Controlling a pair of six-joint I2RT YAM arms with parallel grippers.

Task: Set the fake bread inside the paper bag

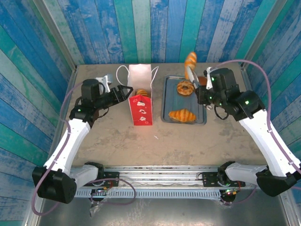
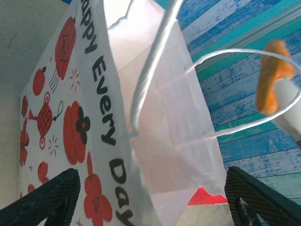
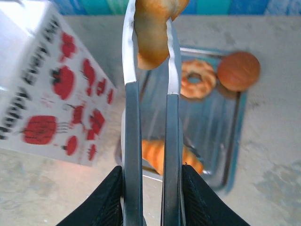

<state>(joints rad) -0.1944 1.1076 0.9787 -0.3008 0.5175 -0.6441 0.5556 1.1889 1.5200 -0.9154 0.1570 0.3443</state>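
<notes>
left end effector [image 1: 125, 90] wide astride paper bag [image 1: 141, 102] | right [image 3: 153, 178] squeezing tongs [image 3: 133, 117]

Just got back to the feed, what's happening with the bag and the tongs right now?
The right gripper is shut on the metal tongs, which pinch a golden pastry held up in the air near the tray, not yet over the paper bag. The left gripper is open, with the bag's rim between its fingers. A ring piece, a croissant and a round bun lie in the tray. Another piece shows inside the bag.
</notes>
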